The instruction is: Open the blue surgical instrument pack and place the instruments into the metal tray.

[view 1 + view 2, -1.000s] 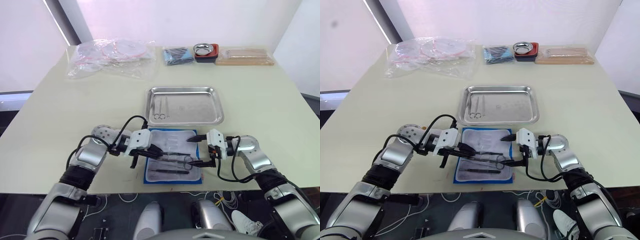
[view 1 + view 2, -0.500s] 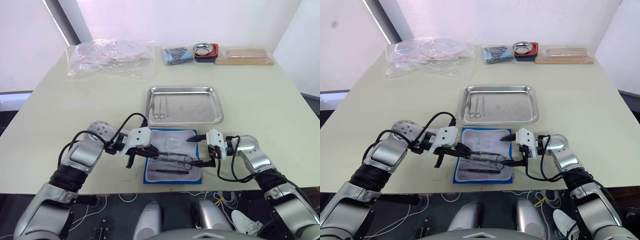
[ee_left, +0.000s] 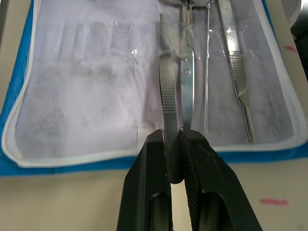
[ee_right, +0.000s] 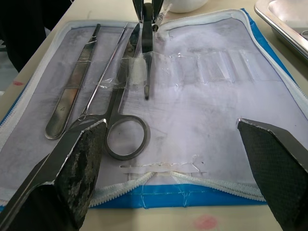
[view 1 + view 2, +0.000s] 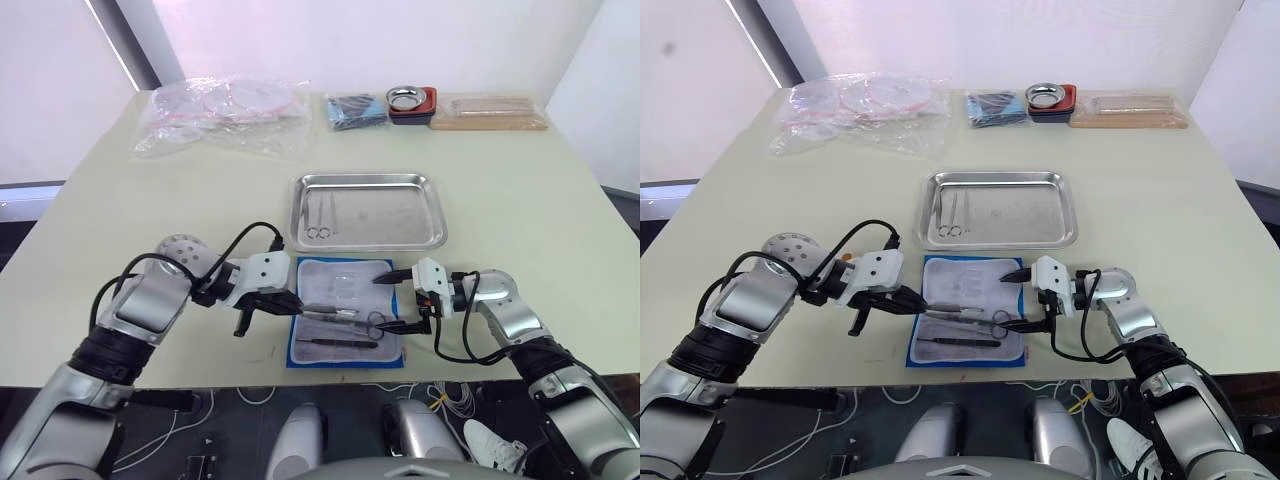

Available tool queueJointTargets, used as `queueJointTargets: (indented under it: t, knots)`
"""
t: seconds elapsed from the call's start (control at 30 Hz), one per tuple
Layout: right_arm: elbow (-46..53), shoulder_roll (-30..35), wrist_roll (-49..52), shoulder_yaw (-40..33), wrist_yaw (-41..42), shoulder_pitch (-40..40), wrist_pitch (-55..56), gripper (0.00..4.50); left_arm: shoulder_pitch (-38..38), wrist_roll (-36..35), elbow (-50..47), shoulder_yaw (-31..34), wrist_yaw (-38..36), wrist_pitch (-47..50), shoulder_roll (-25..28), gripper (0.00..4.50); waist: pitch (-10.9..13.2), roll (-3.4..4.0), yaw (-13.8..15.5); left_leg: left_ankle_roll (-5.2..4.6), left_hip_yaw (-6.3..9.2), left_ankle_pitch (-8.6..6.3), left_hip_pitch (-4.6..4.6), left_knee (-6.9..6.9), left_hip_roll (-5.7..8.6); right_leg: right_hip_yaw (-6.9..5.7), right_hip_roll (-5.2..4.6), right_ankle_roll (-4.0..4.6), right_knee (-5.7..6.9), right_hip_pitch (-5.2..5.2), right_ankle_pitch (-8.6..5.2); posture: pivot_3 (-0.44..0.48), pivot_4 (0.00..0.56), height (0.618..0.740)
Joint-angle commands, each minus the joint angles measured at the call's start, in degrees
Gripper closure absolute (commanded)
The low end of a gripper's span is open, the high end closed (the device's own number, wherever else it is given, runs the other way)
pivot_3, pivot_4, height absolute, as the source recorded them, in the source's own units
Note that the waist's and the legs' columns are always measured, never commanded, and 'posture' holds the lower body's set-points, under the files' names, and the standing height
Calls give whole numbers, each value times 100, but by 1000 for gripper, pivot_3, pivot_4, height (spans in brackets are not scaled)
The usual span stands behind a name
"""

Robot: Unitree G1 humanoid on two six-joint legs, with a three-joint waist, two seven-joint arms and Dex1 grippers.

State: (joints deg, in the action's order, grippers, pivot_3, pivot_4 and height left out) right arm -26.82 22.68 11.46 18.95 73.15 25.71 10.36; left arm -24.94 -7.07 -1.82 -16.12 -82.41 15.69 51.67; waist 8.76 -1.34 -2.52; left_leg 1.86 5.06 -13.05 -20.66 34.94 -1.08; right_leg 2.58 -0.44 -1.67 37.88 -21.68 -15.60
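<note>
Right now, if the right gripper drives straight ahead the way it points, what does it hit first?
Probably the scissors' ring handle on the open blue surgical instrument pack; the right gripper is open. Height above the lining is unclear.

A pale cream table point(image 5: 120, 220) carries the metal tray point(image 5: 368, 211) at its middle and the opened blue surgical instrument pack point(image 5: 346, 312) near the front edge. Along the far side lie clear plastic bags point(image 5: 222, 115), a darker blue packet point(image 5: 355, 110), a red-held bowl point(image 5: 411, 102) and what looks like a wooden box point(image 5: 490, 112).
</note>
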Motion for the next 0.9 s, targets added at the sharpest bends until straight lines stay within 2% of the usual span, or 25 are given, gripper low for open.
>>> queueJointTargets:
  t: [0.03, 0.7, 0.9]
  knots:
    - [-636, 101, -746, 452, -92, -281, -223, 0, -51, -133, -227, 251, -133, 38, 257, 4480, 2, 0, 0, 0, 0, 0, 0, 0, -1, 0, 0, 0, 0, 0, 0, 0, 150, 740]
    - [-734, 43, -759, 491, -94, -226, -166, 0, 176, -564, -632, 833, -512, 442, 1339, 4480, 27, 4, -2, 0, 0, 0, -1, -5, -25, 2, 27, 1, 1, -10, -1, 0, 150, 740]
    - [-774, 32, -766, 498, -94, -216, -134, 0, 130, -909, -770, 1182, -414, 823, 1428, 4480, 34, -5, -3, 0, -1, 0, -2, -5, -26, 2, 27, 1, 0, -12, -1, 0, 150, 740]
